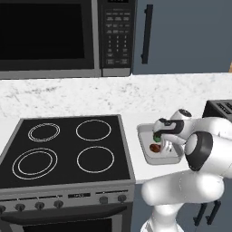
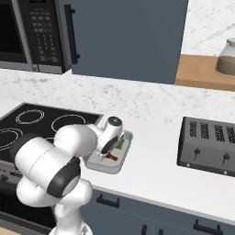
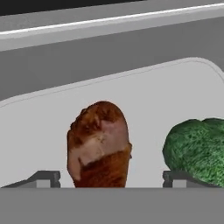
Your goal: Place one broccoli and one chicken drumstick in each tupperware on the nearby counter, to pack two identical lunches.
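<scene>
Just right of the black stovetop [image 1: 68, 149], a light-grey tupperware [image 1: 144, 131] sits on the white tabletop [image 2: 156, 176], and the robot's white arm bends low over it. Down inside the container lie a reddish-brown chicken drumstick [image 3: 99, 144] and, beside it at about three o'clock in the hand view, a green broccoli [image 3: 197, 146], the two close but apart. The claw [image 3: 107, 179] hangs right above the drumstick with its two dark fingertips [image 3: 43, 178] spread wide, one on either side of the meat and neither pressing on it; the right tip stands in front of the broccoli's lower edge. From the base, a grey slotted toaster [image 2: 209, 147] stands well off at about one to two o'clock.
</scene>
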Controlling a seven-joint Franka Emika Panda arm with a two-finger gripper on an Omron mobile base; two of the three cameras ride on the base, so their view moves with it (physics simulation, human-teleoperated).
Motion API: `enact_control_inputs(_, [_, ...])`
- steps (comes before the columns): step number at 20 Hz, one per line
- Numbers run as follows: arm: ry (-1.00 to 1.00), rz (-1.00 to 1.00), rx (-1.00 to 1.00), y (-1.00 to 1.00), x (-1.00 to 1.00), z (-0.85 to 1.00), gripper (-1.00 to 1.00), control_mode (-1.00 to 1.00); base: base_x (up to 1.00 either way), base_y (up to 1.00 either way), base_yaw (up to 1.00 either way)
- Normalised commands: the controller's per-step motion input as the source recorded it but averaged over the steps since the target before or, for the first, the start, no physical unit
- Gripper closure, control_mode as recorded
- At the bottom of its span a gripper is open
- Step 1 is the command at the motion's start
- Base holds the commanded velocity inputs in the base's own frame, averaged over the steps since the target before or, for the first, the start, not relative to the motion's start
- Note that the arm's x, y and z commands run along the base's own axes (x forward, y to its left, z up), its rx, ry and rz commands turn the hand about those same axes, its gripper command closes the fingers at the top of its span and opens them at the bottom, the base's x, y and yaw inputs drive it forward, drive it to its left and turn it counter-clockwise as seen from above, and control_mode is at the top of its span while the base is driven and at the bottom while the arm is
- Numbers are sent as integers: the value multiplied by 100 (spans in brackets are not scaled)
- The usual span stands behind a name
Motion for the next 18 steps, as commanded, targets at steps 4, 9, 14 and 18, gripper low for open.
enact_control_inputs(4, [-7, 5, 0, -11, -68, 67, -100, -100, 0, 0, 0])
enact_control_inputs(9, [-6, 3, 0, 0, -100, 72, -100, -100, 0, 0, 0])
enact_control_inputs(14, [-11, -13, -1, 29, -86, 39, -100, -100, 0, 0, 0])
enact_control_inputs(18, [-26, -58, 0, 58, -36, 29, -100, -100, 0, 0, 0])
